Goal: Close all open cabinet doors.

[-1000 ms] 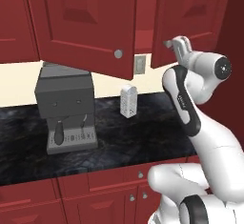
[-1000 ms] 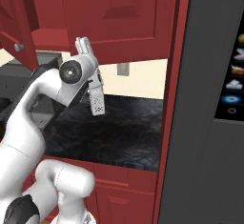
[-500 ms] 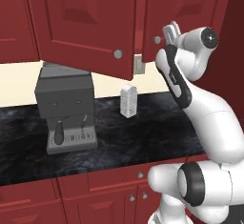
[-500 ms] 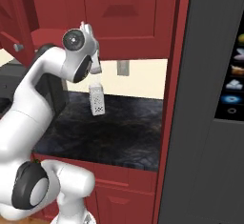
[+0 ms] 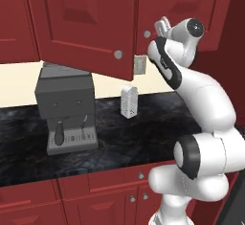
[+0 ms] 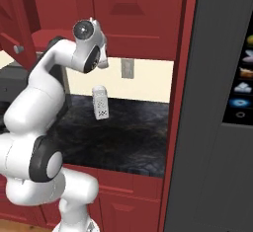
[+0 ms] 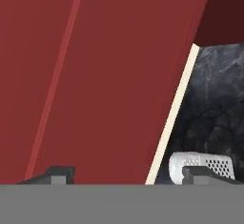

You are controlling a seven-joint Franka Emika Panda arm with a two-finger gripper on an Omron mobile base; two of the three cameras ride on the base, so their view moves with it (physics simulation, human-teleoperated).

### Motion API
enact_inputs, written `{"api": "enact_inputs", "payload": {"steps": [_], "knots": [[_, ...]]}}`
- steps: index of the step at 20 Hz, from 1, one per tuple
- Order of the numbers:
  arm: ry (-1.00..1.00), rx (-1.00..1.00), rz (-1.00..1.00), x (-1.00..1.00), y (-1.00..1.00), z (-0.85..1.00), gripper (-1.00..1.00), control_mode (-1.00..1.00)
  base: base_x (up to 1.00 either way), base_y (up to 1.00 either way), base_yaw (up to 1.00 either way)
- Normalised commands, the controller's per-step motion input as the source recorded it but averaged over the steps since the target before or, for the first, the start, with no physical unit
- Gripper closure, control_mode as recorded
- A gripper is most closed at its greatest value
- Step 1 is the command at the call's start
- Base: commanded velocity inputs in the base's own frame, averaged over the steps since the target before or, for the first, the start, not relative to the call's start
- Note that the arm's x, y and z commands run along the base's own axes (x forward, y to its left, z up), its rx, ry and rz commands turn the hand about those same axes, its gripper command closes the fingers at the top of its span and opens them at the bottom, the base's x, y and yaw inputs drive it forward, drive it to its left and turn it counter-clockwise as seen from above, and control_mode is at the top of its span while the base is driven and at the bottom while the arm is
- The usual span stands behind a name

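Open cabinet door juts over the counter

The swung-out cabinet door [image 5: 83, 25] overhangs the coffee machine [image 5: 67, 109]; bare counter [image 5: 158, 123] lies right of the white carton [image 5: 128, 101].

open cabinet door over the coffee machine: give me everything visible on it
The open door is dark red, wood-like, with a raised rectangular panel and a small round silver knob near its lower right corner. It stands swung out from the wall cabinets, its lower edge hanging above the grey coffee machine without touching it. The gripper is raised to its right, apart from it. Nothing touches the door.
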Motion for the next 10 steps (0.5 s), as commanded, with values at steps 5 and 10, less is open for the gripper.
{"api": "enact_inputs", "payload": {"steps": [5, 10], "knots": [[0.0, 0.02, 0.0, 0.87, 0.0, -0.13, -1.0, -1.0, 0.0, 0.0, 0.0], [0.02, 0.04, 0.0, 0.58, 0.0, 0.0, -1.0, -1.0, 0.0, 0.0, 0.0]]}}
